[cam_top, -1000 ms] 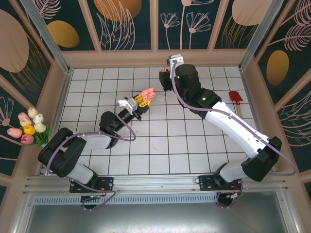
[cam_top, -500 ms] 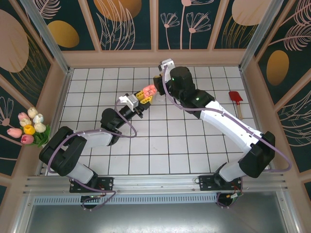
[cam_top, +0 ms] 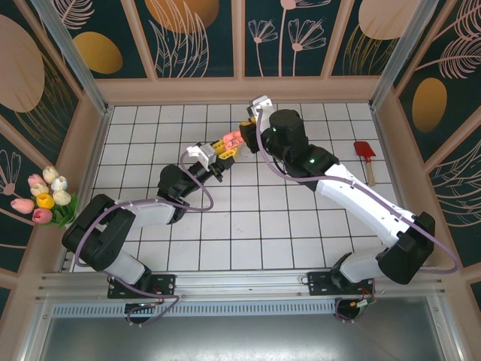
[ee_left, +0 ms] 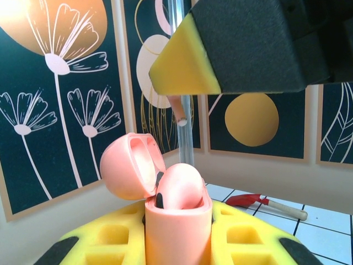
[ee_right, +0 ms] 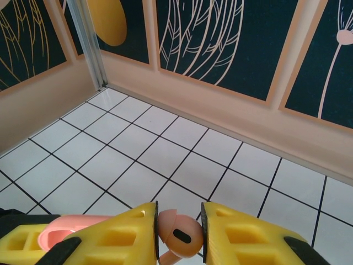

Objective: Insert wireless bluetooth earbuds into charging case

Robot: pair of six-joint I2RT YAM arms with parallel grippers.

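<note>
White tiles (cam_top: 248,226) lie below. Left gripper (cam_top: 219,151) is clamped on the pink case (ee_left: 177,234), which stands upright with its lid open. Right gripper (ee_right: 179,218) pinches a salmon earbud (ee_right: 181,237) just above the case.

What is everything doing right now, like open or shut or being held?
charging case, lid open, held upright
pink earbud, pinched, hanging above the case
left end effector, shut on charging case
right end effector, shut on pink earbud
red spatula, lying flat, untouched
</note>
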